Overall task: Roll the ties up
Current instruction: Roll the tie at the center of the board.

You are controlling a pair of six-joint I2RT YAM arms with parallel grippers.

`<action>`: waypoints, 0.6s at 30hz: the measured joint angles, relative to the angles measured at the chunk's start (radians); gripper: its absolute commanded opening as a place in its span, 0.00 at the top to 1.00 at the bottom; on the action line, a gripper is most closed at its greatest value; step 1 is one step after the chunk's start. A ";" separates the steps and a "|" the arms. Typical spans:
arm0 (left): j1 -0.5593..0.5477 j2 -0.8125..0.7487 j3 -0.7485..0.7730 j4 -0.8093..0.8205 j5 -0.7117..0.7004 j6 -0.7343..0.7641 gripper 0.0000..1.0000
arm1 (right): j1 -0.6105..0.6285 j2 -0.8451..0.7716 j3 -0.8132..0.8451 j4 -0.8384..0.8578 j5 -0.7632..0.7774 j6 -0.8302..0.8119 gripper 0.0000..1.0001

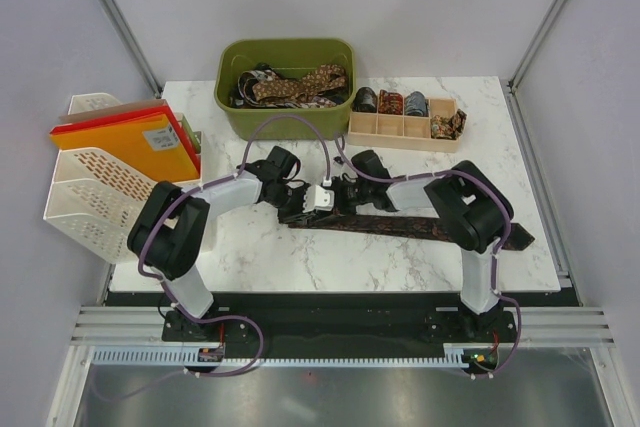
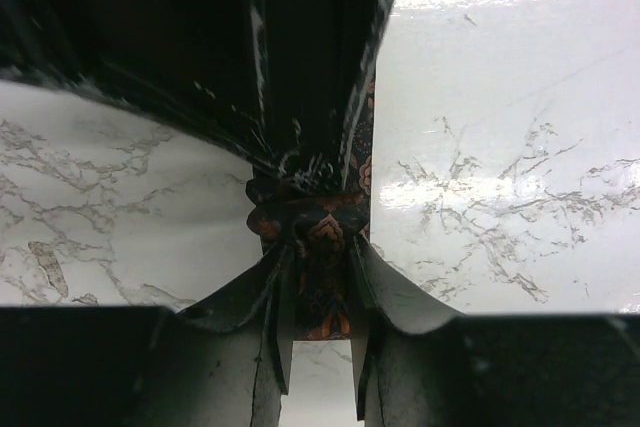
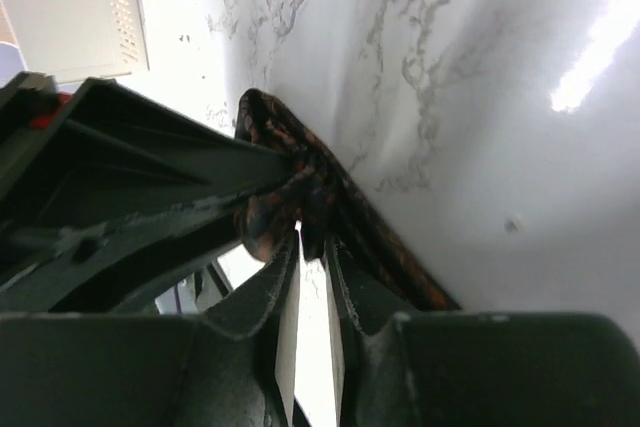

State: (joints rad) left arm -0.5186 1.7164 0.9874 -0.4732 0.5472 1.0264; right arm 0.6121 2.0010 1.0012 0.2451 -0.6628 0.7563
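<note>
One dark brown patterned tie [image 1: 430, 227] lies flat across the middle of the table, its left end lifted where both grippers meet. My left gripper [image 1: 322, 209] is shut on that end; in the left wrist view the fabric [image 2: 325, 292] fills the space between its fingers at the left gripper [image 2: 318, 247]. My right gripper [image 1: 345, 202] faces it from the right. In the right wrist view the right gripper [image 3: 312, 237] has its jaws a narrow gap apart, light showing through, with a bunched fold of the tie [image 3: 275, 217] at the tips.
A green bin [image 1: 232, 97] at the back holds loose ties. Beside it, a wooden divided tray [image 1: 400, 134] carries several rolled ties [image 1: 390, 102]. A white file rack [image 1: 90, 197] with orange and red folders stands at the left edge.
</note>
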 measured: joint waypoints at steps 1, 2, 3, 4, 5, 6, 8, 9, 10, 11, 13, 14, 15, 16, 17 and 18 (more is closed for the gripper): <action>-0.001 0.001 0.000 0.000 -0.001 0.000 0.69 | -0.010 -0.009 -0.002 -0.013 -0.010 -0.005 0.71; -0.001 0.001 0.000 0.000 -0.001 0.000 0.69 | -0.022 -0.021 -0.003 -0.028 -0.021 -0.011 0.69; -0.001 0.001 0.000 0.000 -0.002 0.001 0.69 | -0.032 -0.032 -0.004 -0.037 -0.027 -0.013 0.64; -0.001 0.001 0.000 0.000 -0.002 0.001 0.69 | -0.043 -0.050 -0.004 -0.049 -0.040 -0.019 0.63; -0.001 0.001 0.000 0.000 -0.002 0.001 0.69 | -0.051 -0.064 -0.005 -0.054 -0.045 -0.021 0.61; -0.001 0.002 0.000 0.000 -0.002 0.001 0.69 | -0.060 -0.080 -0.005 -0.057 -0.048 -0.025 0.55; -0.001 0.002 0.000 0.000 -0.001 0.001 0.68 | -0.067 -0.108 -0.005 -0.052 -0.052 -0.021 0.51; -0.001 0.002 0.000 0.000 -0.001 0.001 0.68 | -0.066 -0.115 -0.006 -0.045 -0.052 -0.014 0.49; -0.001 0.002 0.001 -0.001 -0.001 0.001 0.68 | -0.064 -0.119 -0.006 -0.035 -0.054 -0.009 0.49; -0.001 0.002 0.001 -0.001 -0.001 0.002 0.67 | -0.061 -0.121 -0.006 -0.026 -0.055 -0.004 0.49; -0.001 0.002 0.001 -0.001 -0.001 0.002 0.67 | -0.050 -0.117 -0.006 -0.021 -0.053 0.004 0.49; -0.001 0.002 0.001 -0.001 -0.001 0.002 0.67 | -0.044 -0.113 -0.006 -0.018 -0.051 0.009 0.50; -0.001 0.002 0.001 -0.001 -0.001 0.002 0.67 | -0.038 -0.105 -0.006 -0.011 -0.050 0.015 0.50; -0.001 0.002 0.001 -0.001 -0.001 0.003 0.67 | -0.032 -0.095 -0.006 -0.005 -0.047 0.021 0.50; -0.001 0.002 0.001 -0.002 -0.001 0.003 0.66 | -0.027 -0.084 -0.006 0.002 -0.043 0.026 0.50; -0.001 0.002 0.001 -0.002 -0.001 0.003 0.66 | -0.021 -0.071 -0.006 0.006 -0.040 0.033 0.51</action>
State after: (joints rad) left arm -0.5194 1.7187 0.9886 -0.4747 0.5465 1.0298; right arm 0.5907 1.9297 0.9951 0.2512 -0.7029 0.7895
